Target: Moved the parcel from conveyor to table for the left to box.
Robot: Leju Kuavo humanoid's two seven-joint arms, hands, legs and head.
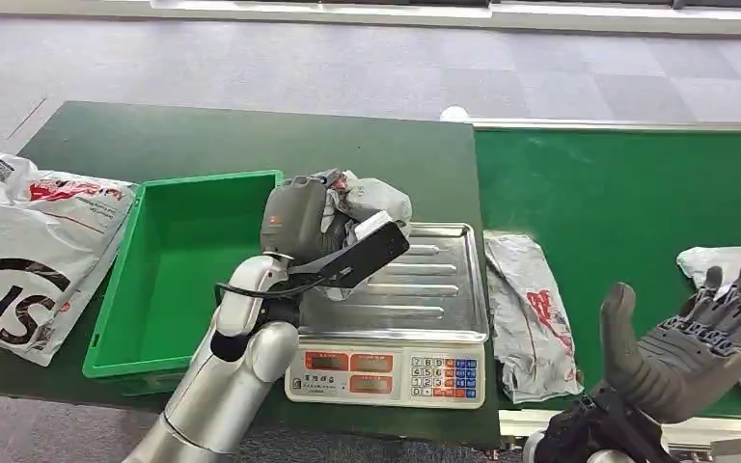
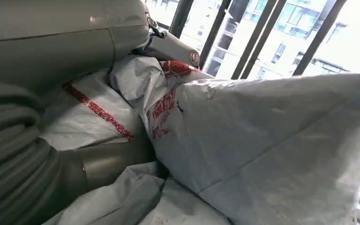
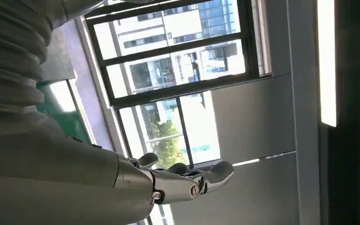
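Nearest the head camera, the right hand [image 1: 690, 352] is raised palm-up at the lower right over the conveyor [image 1: 627, 183], fingers spread and holding nothing; the right wrist view shows the same fingers [image 3: 201, 176] splayed against windows. On the green belt beside it lie a flat grey parcel with red print [image 1: 526, 313] and another grey bag [image 1: 724, 265] partly behind the hand. Left of the belt, on the dark green bench [image 1: 203, 140], stands a scale [image 1: 400, 309] with a steel tray and keypad. Above the tray's far left corner the left hand [image 1: 299, 217] grips the parcel [image 1: 376, 198], a crumpled grey bag; the left wrist view shows the bag [image 2: 262, 140] bunched against the hand, apparently lifted clear of the tray. A green crate [image 1: 178, 260] sits just left of the scale, and more white printed bags [image 1: 29, 251] lie beyond it.
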